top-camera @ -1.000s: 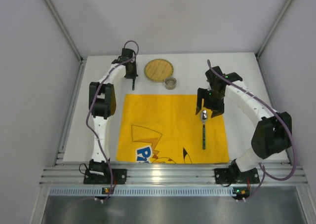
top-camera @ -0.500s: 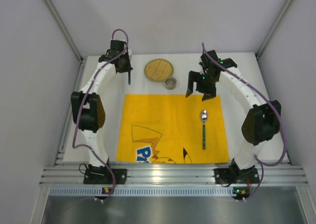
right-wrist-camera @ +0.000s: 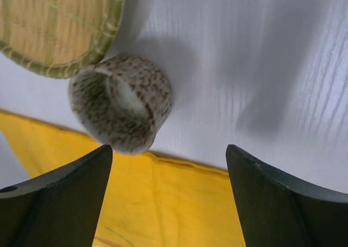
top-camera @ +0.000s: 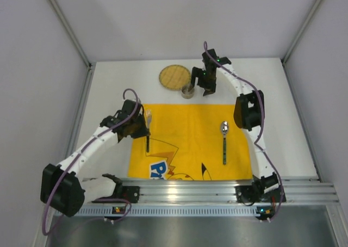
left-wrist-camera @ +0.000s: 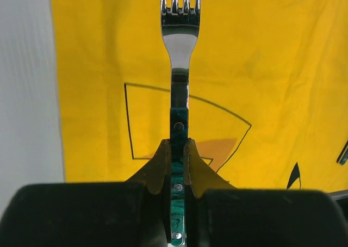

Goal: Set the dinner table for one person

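White dinner table [top-camera: 272,84], rail [top-camera: 190,190] left-right along its near edge; left gripper [left-wrist-camera: 178,149] clamps a fork [left-wrist-camera: 179,45] lying near-far, tines far, over the yellow mat [top-camera: 185,127]; right gripper [right-wrist-camera: 168,160] gapes wide by a cup [right-wrist-camera: 120,103].

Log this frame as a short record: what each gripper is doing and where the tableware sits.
left gripper: shut on the fork handle, tines toward the far side, over the left part of the mat
right gripper: open, by the cup, not gripping it
spoon: lying on mat, right side
cup: on table, just beyond mat
woven plate: on table, beside cup
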Tool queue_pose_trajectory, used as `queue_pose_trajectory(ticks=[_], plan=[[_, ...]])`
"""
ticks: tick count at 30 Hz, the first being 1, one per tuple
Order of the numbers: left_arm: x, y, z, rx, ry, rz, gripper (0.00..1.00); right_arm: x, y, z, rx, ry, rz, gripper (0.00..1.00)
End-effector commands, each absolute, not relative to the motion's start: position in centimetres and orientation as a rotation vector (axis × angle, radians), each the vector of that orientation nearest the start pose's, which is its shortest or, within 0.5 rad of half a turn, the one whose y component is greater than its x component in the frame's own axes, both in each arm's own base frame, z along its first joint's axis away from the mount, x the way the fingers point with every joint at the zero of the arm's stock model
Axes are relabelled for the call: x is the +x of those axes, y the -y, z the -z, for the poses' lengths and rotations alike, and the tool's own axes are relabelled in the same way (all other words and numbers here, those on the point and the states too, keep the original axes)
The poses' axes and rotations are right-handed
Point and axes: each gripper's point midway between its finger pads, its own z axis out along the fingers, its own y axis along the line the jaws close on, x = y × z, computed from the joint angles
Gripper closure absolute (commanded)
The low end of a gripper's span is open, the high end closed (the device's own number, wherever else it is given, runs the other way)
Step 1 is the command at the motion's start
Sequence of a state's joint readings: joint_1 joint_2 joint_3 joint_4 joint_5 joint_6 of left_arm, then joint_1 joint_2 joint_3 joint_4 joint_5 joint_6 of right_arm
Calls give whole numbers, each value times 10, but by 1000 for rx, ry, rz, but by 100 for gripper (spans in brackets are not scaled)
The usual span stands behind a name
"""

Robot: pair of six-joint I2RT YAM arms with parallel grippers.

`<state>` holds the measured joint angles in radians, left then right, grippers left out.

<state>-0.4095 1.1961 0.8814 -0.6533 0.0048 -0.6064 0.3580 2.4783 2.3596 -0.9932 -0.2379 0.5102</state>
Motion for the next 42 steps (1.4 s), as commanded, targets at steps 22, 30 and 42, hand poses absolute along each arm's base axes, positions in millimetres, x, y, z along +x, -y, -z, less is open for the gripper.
queue_pose_trajectory(ticks=[22,30,42], plan=[[194,124,-37,-406,-2691,307,37,524,-272,-53,201,-2655,-457,70],[209,124,-63,-349,-2669,259,34,528,-273,-92,230,-2584,-515,100],[260,142,-113,-211,-2586,247,35,477,-170,-209,230,-2431,-390,100]])
